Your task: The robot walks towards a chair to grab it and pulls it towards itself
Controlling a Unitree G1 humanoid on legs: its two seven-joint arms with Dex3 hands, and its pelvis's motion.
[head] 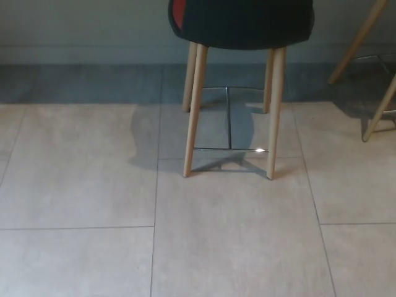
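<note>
The floor [80, 204] fills most of the head view: large pale beige tiles with thin dark joints, giving way at the top to a band of darker grey tiles and then a light wall [80, 25] with a low skirting.

The chair [238, 80] stands at top centre, well ahead on the floor, its upper part cut off by the picture's edge. Its seat [247, 25] is a dark shell with a patch of red showing at its left side. Four slim wooden legs [195, 111] splay downward from under the seat; the two front ones rest on a pale tile, the two rear ones stand near the edge of the grey band. A thin metal footrest [229, 148] joins the legs, with a bright glint near the right front leg. The chair casts a soft shadow to its left.

At the right edge, wooden legs of another chair [380, 114] show.

Neither hand shows, so whether their fingers are apart or closed cannot be told.
</note>
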